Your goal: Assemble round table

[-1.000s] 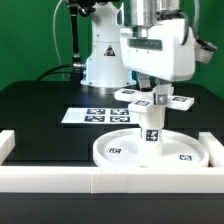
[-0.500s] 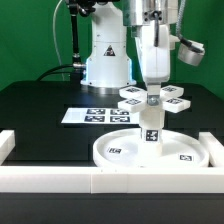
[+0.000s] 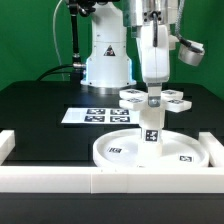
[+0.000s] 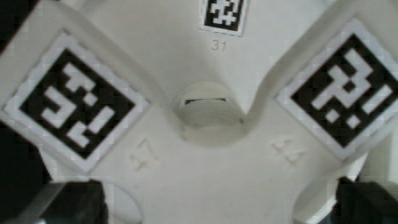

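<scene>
The round disc lies flat on the black table behind the front rail. The short post stands upright on the disc. The cross-shaped piece sits level on top of the post, its tagged arms spreading out. My gripper comes straight down onto the cross's middle and is open. In the wrist view the cross-shaped piece fills the picture, with tags on its arms. My gripper has a dark fingertip at each side of the piece.
The marker board lies flat behind the disc toward the exterior view's left. The white border rail runs along the front with raised ends at both sides. The arm's white base stands at the back.
The wrist has turned about its vertical axis over the post, and the cross-shaped piece has turned with it. In the last half second almost nothing has moved.
</scene>
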Robot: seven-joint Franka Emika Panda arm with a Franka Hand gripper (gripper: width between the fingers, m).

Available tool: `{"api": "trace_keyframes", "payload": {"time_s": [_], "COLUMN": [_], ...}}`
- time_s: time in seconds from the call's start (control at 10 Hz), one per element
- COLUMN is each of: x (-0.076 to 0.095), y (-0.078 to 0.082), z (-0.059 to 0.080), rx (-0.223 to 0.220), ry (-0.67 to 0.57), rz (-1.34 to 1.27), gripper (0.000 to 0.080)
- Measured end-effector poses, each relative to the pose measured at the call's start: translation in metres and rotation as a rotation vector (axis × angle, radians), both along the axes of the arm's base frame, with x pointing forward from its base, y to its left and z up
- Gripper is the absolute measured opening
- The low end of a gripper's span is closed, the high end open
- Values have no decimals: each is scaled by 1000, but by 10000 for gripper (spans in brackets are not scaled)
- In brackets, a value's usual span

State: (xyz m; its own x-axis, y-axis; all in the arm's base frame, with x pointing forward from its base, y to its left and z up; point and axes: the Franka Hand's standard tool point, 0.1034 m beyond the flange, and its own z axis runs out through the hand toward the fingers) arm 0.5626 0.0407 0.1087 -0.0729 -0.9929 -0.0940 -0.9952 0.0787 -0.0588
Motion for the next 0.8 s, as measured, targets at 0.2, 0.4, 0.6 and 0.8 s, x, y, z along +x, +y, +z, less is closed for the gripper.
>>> {"api": "trace_keyframes", "payload": {"time_s": [0.2, 0.4, 0.6, 0.8], "x": [4, 2, 2, 8], "y": [3, 3, 4, 11], "z": [19, 14, 14, 16], "rx": [29, 21, 3, -18], "ry": [-26, -27, -42, -54], "rz": [57, 130, 347, 622], "gripper": [647, 649, 649, 649]}}
